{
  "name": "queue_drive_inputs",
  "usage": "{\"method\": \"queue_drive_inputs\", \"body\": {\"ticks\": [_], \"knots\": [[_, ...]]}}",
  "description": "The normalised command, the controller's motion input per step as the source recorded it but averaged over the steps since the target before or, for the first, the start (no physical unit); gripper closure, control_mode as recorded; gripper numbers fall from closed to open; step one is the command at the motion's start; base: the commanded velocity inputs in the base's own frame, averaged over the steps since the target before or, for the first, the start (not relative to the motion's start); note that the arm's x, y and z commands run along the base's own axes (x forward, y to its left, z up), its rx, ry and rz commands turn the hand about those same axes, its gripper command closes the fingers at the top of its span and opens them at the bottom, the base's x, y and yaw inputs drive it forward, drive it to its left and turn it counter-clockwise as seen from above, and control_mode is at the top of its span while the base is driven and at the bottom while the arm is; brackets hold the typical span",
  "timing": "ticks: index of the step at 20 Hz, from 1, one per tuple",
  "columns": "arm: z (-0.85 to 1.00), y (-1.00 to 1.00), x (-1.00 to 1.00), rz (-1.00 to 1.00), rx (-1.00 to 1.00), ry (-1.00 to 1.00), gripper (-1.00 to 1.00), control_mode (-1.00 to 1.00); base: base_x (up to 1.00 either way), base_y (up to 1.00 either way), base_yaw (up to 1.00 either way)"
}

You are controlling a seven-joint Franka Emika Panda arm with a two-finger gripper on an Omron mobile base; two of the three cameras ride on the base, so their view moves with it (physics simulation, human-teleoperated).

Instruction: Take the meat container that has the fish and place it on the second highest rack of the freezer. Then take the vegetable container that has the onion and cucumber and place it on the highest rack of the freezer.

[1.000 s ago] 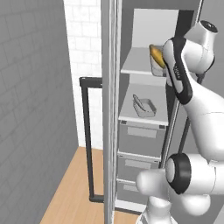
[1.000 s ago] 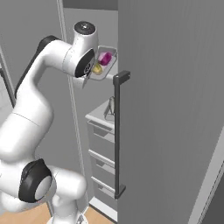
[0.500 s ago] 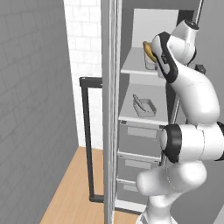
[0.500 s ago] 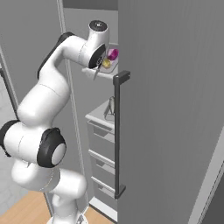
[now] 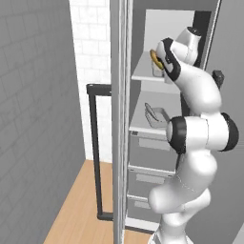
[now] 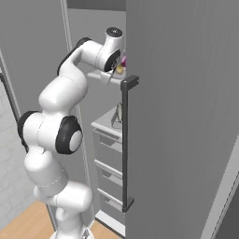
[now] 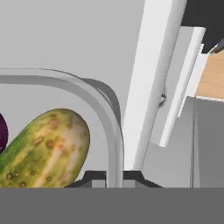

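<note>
The tall grey freezer [image 5: 157, 143] stands open, flat shelves above drawers. At the highest rack [image 5: 145, 74], the gripper [image 7: 114, 177] pinches the clear, rounded vegetable container's [image 7: 114, 131] rim. Inside lie a speckled yellow-green cucumber [image 7: 43, 151] and, apparently, a purple onion [image 7: 2, 131].

My hand [image 7: 114, 177] is pinched shut on the rim of the vegetable container [image 7: 111, 127], its clear curved wall running up between my two dark fingertips [image 7: 94, 177]. Inside it lies the cucumber [image 7: 46, 148], yellow-green and speckled brown, with the purple onion [image 7: 2, 133] touching it at the left edge. Past the rim runs the shelf's white front edge, and a patch of wooden floor [image 7: 211, 78] shows at the far right.
</note>
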Motion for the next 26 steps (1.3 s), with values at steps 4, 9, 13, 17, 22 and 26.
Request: {"method": "queue_drive_inputs", "body": {"ticks": [4, 9, 13, 17, 22, 26], "knots": [[-0.39, -0.22, 0.79, 0.00, 0.00, 0.00, 1.00, -1.00, 0.00, 0.00, 0.00], [-0.29, -0.16, 0.57, 0.00, 0.00, 0.00, -1.00, -1.00, 0.00, 0.00, 0.00], [-0.43, 0.01, -0.25, 0.00, -0.02, -0.22, -1.00, -1.00, 0.00, 0.00, 0.00], [-0.27, 0.33, -0.41, 0.00, -0.05, -0.36, -1.00, -1.00, 0.00, 0.00, 0.00], [-0.05, 0.70, -0.21, -0.10, -0.09, -0.11, -1.00, -1.00, 0.00, 0.00, 0.00], [0.36, 0.10, -0.81, -0.17, -0.11, -0.07, -1.00, -1.00, 0.00, 0.00, 0.00]]}}
